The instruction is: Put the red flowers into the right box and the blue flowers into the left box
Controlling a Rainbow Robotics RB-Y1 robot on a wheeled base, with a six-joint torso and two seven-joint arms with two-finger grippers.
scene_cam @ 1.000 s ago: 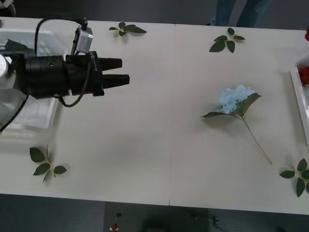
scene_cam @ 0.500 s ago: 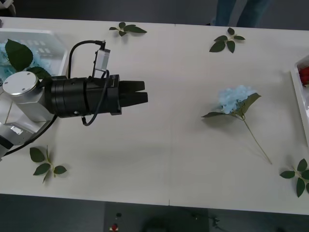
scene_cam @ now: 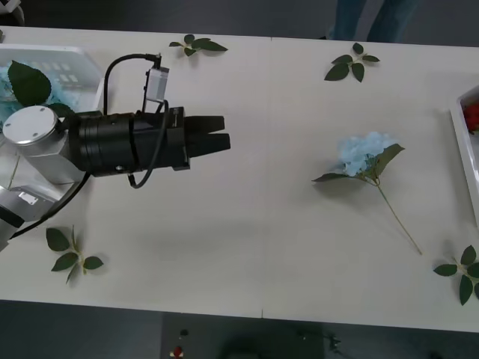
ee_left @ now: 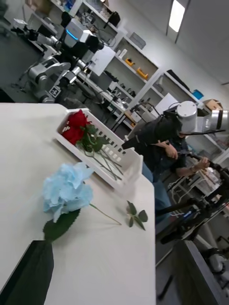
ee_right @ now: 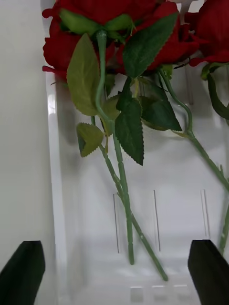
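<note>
One of the blue flowers (scene_cam: 365,153) (ee_left: 67,190) lies on the table right of centre, with its stem pointing toward the front edge. My left gripper (scene_cam: 224,132) hovers open and empty over the table's left-middle, pointing at that flower from well short of it. Behind the arm stands the left box (scene_cam: 78,56), which holds another blue flower (scene_cam: 7,84). My right gripper (ee_right: 114,279) hangs open and empty over the right box (ee_right: 52,190) (scene_cam: 462,142) (ee_left: 114,162). The red flowers (ee_right: 109,19) (ee_left: 76,128) lie inside that box.
Loose green leaf sprigs lie at the back left (scene_cam: 196,45), back right (scene_cam: 352,63), front left (scene_cam: 71,250) and front right (scene_cam: 464,273). Bare table stretches between my left gripper and the blue flower.
My left arm has swung away from the left box toward the table's middle, uncovering the box and the blue flower in it. Over the last half second it has hardly moved.
</note>
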